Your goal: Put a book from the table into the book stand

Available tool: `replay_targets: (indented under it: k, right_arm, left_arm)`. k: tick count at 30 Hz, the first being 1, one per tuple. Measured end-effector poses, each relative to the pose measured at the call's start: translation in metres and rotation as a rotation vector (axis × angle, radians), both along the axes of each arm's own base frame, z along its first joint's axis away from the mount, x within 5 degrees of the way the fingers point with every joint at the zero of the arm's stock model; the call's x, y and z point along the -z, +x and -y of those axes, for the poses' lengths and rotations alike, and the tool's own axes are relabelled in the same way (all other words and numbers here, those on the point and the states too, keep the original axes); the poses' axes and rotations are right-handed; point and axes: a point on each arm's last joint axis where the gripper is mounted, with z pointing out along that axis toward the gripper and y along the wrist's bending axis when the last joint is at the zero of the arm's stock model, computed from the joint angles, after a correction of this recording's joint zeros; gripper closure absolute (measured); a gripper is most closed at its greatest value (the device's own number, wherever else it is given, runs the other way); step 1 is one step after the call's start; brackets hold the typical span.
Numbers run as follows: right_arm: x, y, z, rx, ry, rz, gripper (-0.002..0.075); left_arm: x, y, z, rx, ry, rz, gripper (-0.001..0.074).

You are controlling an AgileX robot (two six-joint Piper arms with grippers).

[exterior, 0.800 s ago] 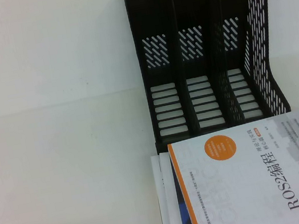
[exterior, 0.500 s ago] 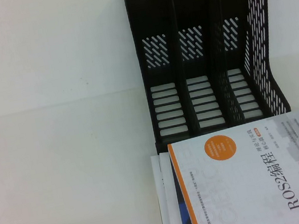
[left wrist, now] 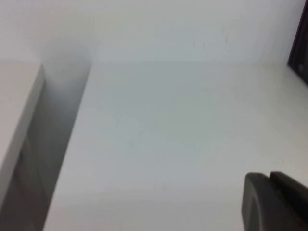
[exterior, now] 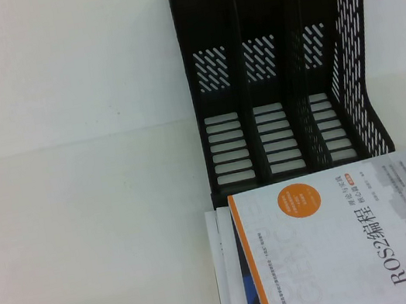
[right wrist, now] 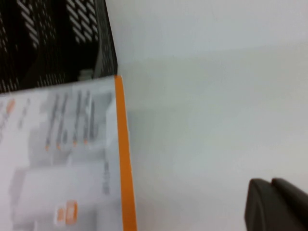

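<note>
Your right pincer [right wrist: 276,204], nearer than the left pincer [left wrist: 274,202], hovers beside the book's [exterior: 352,240] orange edge on the worktop [exterior: 93,242]; both pincers are shut and empty.

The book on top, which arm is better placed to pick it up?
Probably the right. The right gripper sits just off the book's orange edge, near the stand. The left gripper sees only bare table and a sliver of stand.
</note>
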Motion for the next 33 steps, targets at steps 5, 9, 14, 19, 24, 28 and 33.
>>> replay_targets:
  k: [5, 9, 14, 19, 24, 28, 33]
  right_arm:
    - [-0.017, 0.003, 0.0, -0.005, 0.0, 0.185, 0.0729]
    - [-0.034, 0.003, -0.001, -0.011, 0.0, 0.372, 0.0729]
    - [-0.049, 0.0, -0.001, -0.016, -0.025, 0.545, 0.0729]
    - [-0.057, -0.002, -0.001, -0.017, 0.021, 0.636, 0.0729]
    - [-0.065, -0.006, -0.002, -0.022, 0.061, 0.732, 0.0729]
    - [-0.069, -0.008, -0.002, -0.025, 0.062, 0.778, 0.0729]
    - [-0.09, -0.01, -0.001, -0.016, 0.056, 0.638, 0.0729]
  left_arm:
    - [-0.018, 0.002, -0.001, -0.012, 0.014, 0.205, 0.0738]
    - [-0.039, 0.0, -0.002, -0.02, 0.068, 0.438, 0.0738]
    - [-0.061, -0.008, -0.002, -0.036, 0.116, 0.695, 0.0738]
    - [-0.074, -0.016, -0.002, -0.047, 0.132, 0.866, 0.0738]
    - [-0.079, -0.021, -0.002, -0.052, 0.129, 0.94, 0.0738]
    - [-0.079, -0.02, -0.002, -0.015, -0.015, 0.925, 0.0738]
    - [-0.094, -0.017, 0.0, 0.021, -0.126, 0.714, 0.0738]
